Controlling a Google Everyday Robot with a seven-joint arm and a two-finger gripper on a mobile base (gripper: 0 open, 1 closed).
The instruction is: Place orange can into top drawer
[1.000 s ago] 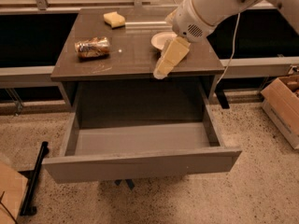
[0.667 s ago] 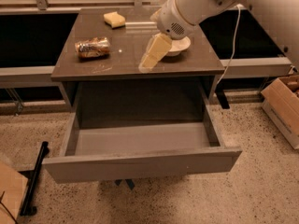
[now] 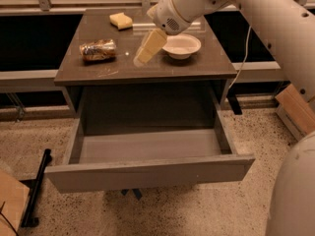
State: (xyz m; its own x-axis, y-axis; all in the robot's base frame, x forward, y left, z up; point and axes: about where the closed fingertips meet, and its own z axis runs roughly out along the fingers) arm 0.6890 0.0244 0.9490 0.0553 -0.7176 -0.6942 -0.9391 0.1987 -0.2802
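Quick count of the scene: one small shiny orange-brown can [image 3: 98, 49], one yellow sponge block [image 3: 121, 20], one shallow white bowl [image 3: 181, 46], and one wide grey top drawer [image 3: 147, 171] pulled fully open with nothing visible inside.

The can lies on its side on the dark cabinet top [image 3: 162, 72], at about 9 o'clock from my cream-coloured gripper [image 3: 142, 57]. The bowl is just beside it at 3 o'clock, the sponge is off at 11 o'clock, and the drawer is down at 6.

My gripper hangs over the cabinet top holding nothing, and I honestly can't tell if it's apart or together. My arm [image 3: 256, 14] runs out of view at the top and right. The drawer's front panel hides the nearest strip of its floor.

Compared with a second ago, I've swung from over the bowl toward 9 o'clock, closer to the can. Nothing else has moved.
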